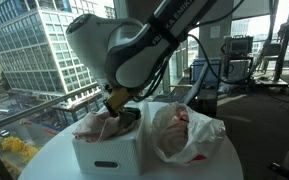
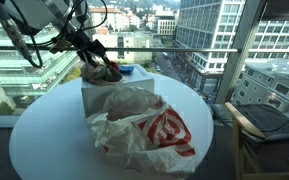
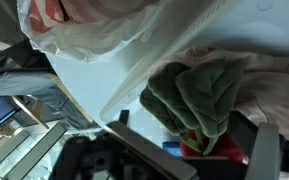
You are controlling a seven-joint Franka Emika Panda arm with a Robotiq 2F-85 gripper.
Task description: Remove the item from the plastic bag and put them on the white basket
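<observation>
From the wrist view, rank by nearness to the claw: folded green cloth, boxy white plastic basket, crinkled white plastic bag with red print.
1. Green cloth, at the open claw's mouth.
2. White basket, under the cloth.
3. Plastic bag, upper left, beyond.

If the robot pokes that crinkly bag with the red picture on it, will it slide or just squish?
Probably squish: the plastic bag is crumpled and slumped, so it looks floppy. It looks thin and see-through, so likely very light. On the smooth white table it might also slide a little.
</observation>
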